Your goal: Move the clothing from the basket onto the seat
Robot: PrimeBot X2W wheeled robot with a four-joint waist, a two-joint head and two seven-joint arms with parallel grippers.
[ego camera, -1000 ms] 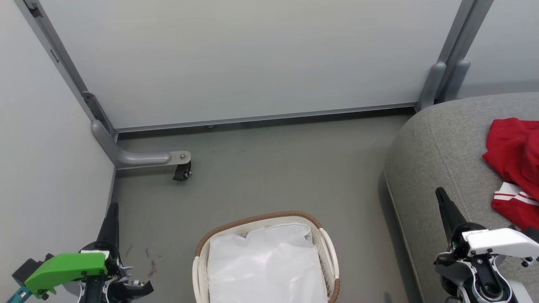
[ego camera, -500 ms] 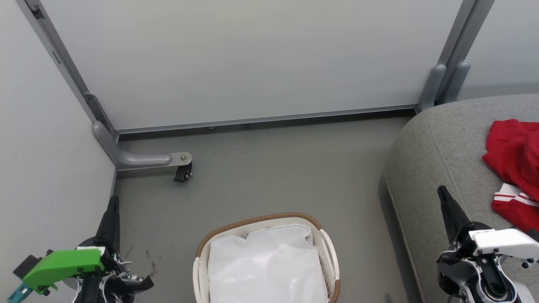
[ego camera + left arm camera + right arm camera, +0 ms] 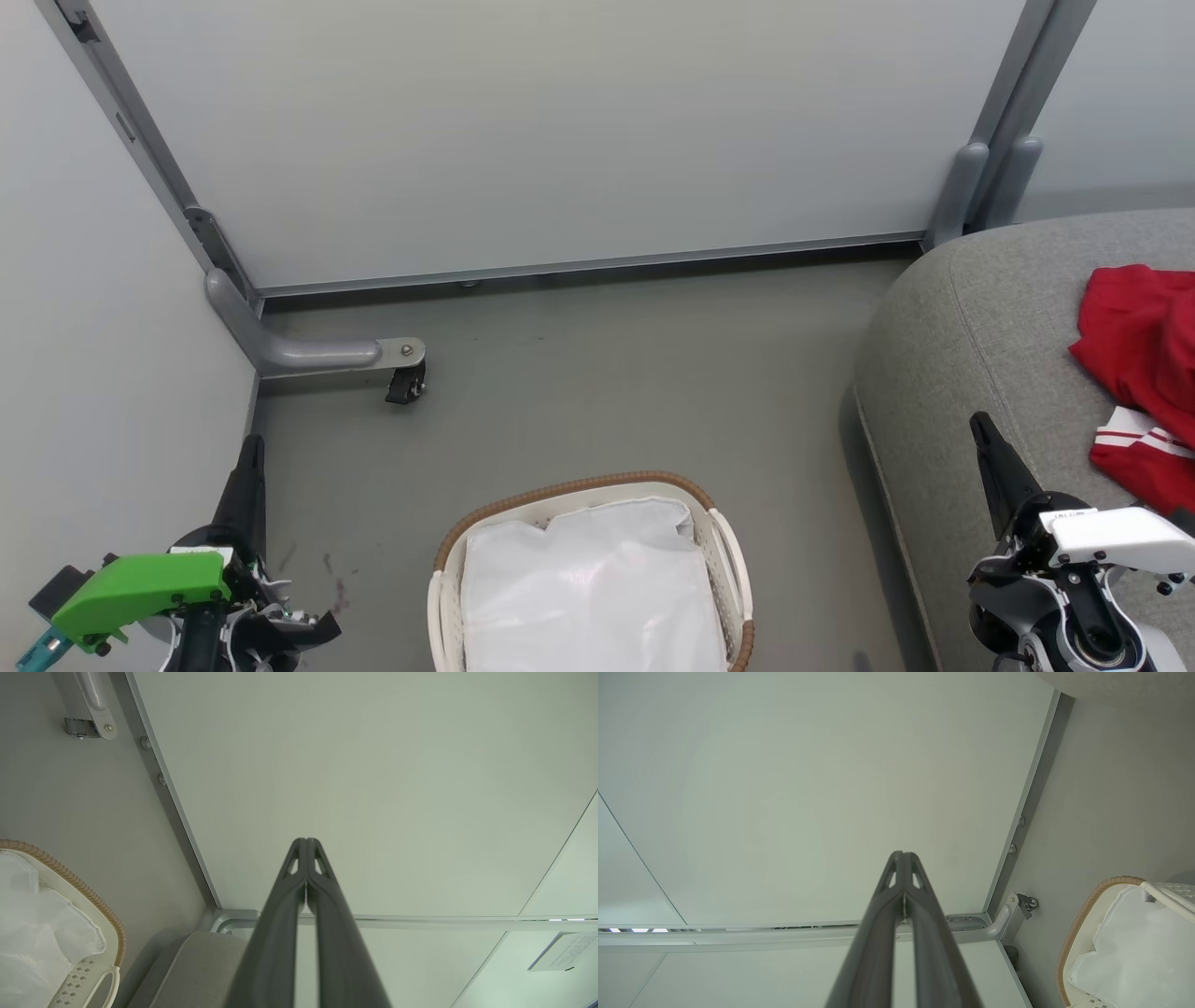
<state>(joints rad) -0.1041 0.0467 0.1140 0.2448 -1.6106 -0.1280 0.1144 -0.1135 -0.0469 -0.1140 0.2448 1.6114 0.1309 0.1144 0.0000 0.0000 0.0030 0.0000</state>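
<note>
Basket (image 3: 569,486): white perforated plastic with a brown woven-look rim, standing on the grey floor (image 3: 607,373). A white liner (image 3: 588,597) lies crumpled inside it and covers the part of the interior that shows.

Seat (image 3: 971,317): a large grey woven cushion to the right of the basket. Its rounded edge is near the basket's right handle but apart from it, with a strip of floor between.

Clothing (image 3: 1134,341): bright-red garments lying on the seat, well to the right of the basket and clear of it. The piece nearer the basket's level shows a white cuff (image 3: 1125,431) with thin red stripes. The heap runs off the frame edge, so its full extent cannot be told.

Left gripper (image 3: 250,446): left of the basket, above the floor and close to the pale partition wall (image 3: 560,140). Its fingers are pressed together along their length, tips meeting, with nothing between them.

Right gripper (image 3: 980,429): right of the basket, over the seat's near edge, between the basket and the clothing. Its fingers are likewise pressed together and pinch nothing. It stands apart from the red fabric.

Beyond the basket and to its left, a black caster (image 3: 404,385) sits under the partition's grey foot.
</note>
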